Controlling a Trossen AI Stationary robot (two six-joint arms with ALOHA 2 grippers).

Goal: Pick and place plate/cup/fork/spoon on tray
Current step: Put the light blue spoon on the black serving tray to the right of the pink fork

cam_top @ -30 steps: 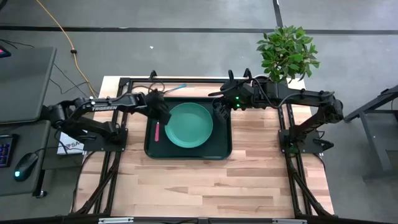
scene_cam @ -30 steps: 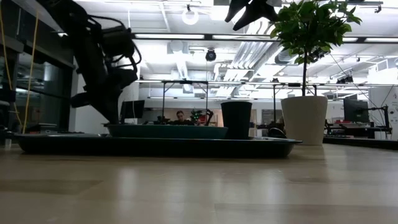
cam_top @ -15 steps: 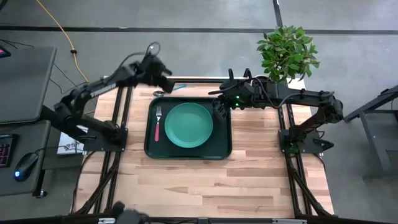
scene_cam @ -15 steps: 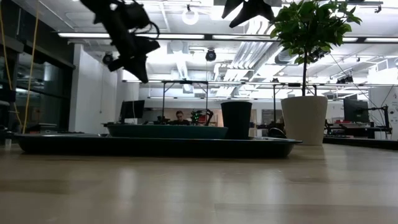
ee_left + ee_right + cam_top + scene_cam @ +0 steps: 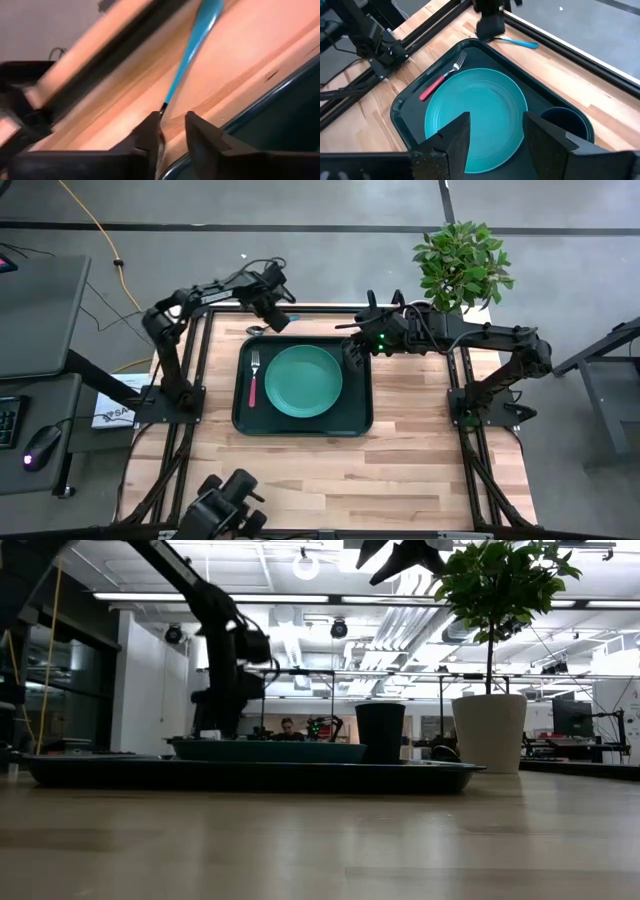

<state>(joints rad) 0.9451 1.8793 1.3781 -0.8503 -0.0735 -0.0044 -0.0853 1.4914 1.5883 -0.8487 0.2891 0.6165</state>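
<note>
Potted plant (image 5: 461,264) at table corner; mouse (image 5: 36,451), perhaps.

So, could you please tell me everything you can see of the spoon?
The spoon has a slim teal-blue handle and a silver metal bowl. It lies flat on the bare wooden table, beyond the far edge of the tray, not in it. The left gripper is over its bowl end, the fingers at the neck with a gap between them. Whether they touch it, or how far down they are, I cannot tell.

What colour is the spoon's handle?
Teal-blue. The spoon lies on the table beside the tray; the left wrist view shows it best.
</note>
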